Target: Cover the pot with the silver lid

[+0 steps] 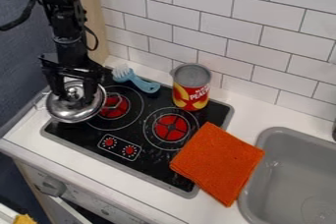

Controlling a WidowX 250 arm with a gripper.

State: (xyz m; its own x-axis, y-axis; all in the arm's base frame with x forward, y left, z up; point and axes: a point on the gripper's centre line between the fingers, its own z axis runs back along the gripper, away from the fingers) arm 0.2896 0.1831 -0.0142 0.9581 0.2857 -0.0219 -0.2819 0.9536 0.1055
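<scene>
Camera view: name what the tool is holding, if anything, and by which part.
The tool is at the knob of the silver lid; whether it grips the knob cannot be told.

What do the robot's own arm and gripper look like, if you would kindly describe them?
The arm is black, built of chunky, angular segments and joints. A thin black cable loops out beside its lower part, and a thicker black hose or cable curves off on the other side. The gripper is black too, with a broad crosspiece.
</scene>
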